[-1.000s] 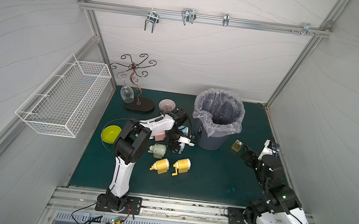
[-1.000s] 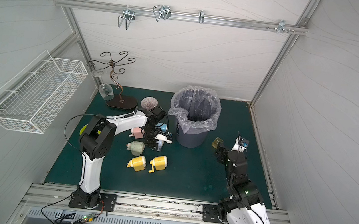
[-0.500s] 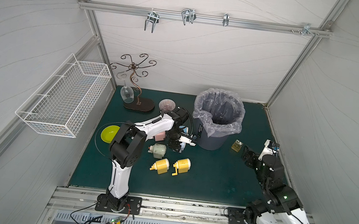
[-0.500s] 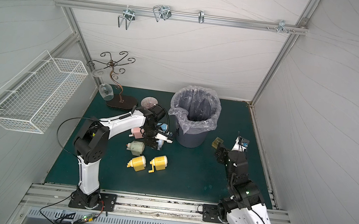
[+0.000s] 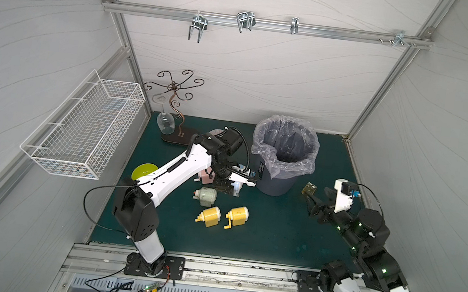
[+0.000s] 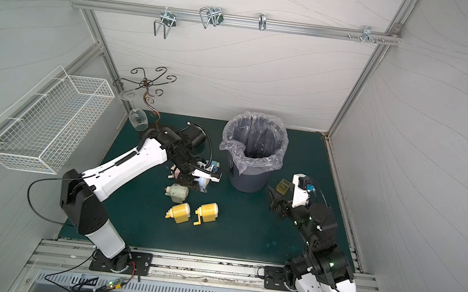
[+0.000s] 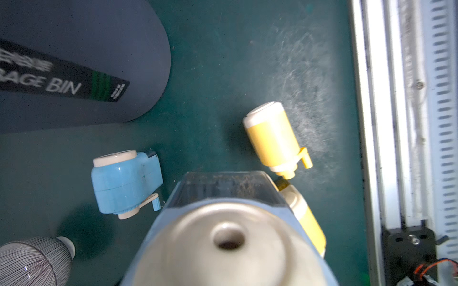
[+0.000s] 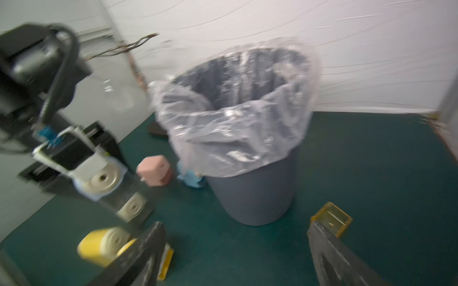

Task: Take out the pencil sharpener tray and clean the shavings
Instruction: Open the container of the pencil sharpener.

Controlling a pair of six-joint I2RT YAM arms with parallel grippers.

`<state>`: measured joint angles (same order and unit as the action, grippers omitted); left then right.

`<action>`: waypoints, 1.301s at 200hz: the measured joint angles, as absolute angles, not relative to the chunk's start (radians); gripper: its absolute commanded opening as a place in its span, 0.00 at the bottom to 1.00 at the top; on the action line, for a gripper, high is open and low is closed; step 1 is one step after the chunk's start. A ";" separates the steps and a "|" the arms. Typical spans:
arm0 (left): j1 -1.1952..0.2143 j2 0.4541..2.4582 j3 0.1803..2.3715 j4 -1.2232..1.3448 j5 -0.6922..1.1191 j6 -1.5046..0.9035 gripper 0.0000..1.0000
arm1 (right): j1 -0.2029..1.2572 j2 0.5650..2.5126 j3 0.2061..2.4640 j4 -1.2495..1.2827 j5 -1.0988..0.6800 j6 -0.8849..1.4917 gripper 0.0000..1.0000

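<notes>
Left gripper [image 5: 227, 187] pinches the light-blue sharpener [image 7: 223, 247] left of the bin [image 5: 276, 185]. Its clear tray [image 7: 223, 190] sits in the body, shavings [image 7: 244, 184] inside. Right gripper [image 5: 316, 194], right of the bin, is spread wide, with the yellow tray [image 5: 309, 188] on the table [image 5: 270, 233] just off one fingertip.

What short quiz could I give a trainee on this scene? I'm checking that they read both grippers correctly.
1. True or false: the right gripper stands open near the yellow tray.
2. The left gripper holds: A) a pale blue sharpener B) the tray C) nothing.
3. How many yellow sharpeners lie on the mat?
Key: 1 true; 2 A; 3 two.
</notes>
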<state>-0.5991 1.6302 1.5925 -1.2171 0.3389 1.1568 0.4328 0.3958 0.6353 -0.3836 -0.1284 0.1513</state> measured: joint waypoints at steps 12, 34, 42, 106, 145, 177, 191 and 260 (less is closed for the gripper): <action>-0.601 1.600 1.618 -1.261 0.384 1.155 0.00 | 0.449 0.422 0.634 -0.367 -0.240 0.121 0.92; -0.607 1.546 1.653 -1.320 0.466 1.148 0.00 | 0.476 0.449 0.618 -0.314 -0.407 0.090 0.94; -0.616 1.531 1.660 -1.338 0.492 1.146 0.00 | 0.490 0.460 0.613 -0.292 -0.453 0.079 0.94; -0.728 1.518 1.671 -1.423 0.544 1.098 0.00 | 0.811 0.651 0.611 -0.128 -0.541 -0.055 0.97; -0.743 1.530 1.682 -1.425 0.548 1.074 0.00 | 0.947 0.718 0.604 -0.001 -0.459 -0.072 0.98; -0.751 1.534 1.690 -1.423 0.555 1.057 0.00 | 1.042 0.710 0.551 0.121 -0.324 -0.060 0.94; -0.756 1.534 1.690 -1.423 0.560 1.052 0.00 | 1.058 0.711 0.530 0.155 -0.280 -0.044 0.93; -0.769 1.534 1.690 -1.412 0.569 1.030 0.00 | 1.059 0.756 0.522 0.247 -0.204 0.013 0.91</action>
